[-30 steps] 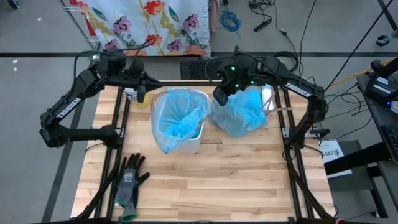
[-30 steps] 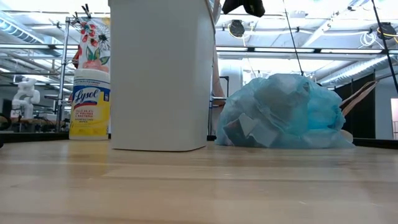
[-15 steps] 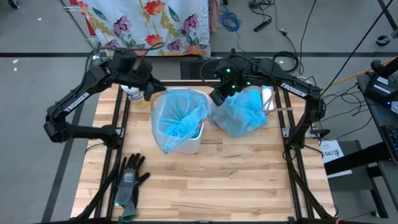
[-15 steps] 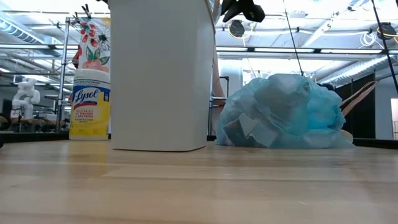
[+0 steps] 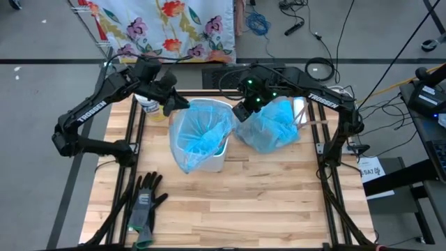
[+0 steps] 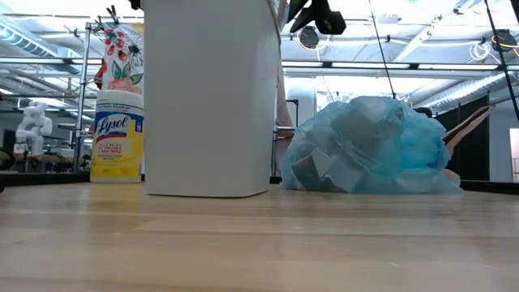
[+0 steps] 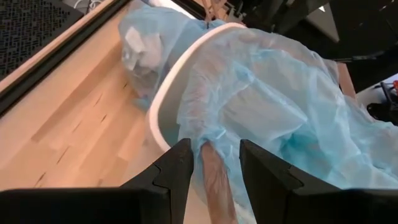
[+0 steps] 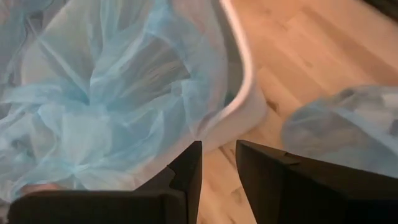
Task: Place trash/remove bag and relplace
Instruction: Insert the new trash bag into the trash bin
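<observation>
Over the last second your left arm has lowered a little, and the left end effector now sits at the far-left rim of the white bin, while the right end effector has eased toward the bin's far-right rim. The full bag, with the trash inside it, already lies on the bench just to the right of the bin, so you are in the replacing step: the fresh blue liner is draped in the bin but looks bunched and only partly seated. In the left wrist view the fingers stand apart, straddling a fold of liner at the rim; the right fingers are also apart, holding nothing, above the rim. Next you likely need to pinch the liner's edge on each side and stretch it over the rim without tipping the bin. The gloves and the wipes canister stay out of it.
</observation>
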Controlling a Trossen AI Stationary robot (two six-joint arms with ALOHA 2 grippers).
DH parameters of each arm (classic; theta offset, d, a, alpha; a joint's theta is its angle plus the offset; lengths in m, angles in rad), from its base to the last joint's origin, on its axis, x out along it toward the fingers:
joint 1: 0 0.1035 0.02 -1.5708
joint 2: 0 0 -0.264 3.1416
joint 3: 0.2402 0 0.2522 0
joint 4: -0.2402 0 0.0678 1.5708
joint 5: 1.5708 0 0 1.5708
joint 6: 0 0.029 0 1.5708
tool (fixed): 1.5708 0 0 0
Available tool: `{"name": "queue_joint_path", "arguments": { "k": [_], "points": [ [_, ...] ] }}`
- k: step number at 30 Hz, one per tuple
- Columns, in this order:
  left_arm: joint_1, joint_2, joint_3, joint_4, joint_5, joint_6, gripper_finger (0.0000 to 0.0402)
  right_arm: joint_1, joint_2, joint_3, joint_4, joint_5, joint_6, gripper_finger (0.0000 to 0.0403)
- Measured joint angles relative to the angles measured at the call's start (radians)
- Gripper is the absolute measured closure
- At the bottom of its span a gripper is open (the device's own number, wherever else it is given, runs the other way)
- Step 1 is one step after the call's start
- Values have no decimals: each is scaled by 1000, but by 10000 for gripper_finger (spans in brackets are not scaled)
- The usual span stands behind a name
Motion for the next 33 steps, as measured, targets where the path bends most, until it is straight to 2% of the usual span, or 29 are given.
{"name": "queue_joint_path", "arguments": {
  "k": [10,17,22,33],
  "points": [
    [-2,-1,0,0,0,0,265,3,9,0,39,-27,-2,312],
    [-2,-1,0,-2,0,-1,265,9,9,0,46,-119,18,312],
    [-2,-1,0,-25,0,0,265,10,9,0,-19,-116,25,312],
    [-2,-2,0,-26,0,-1,265,10,18,0,37,-125,25,321]
  ]
}}
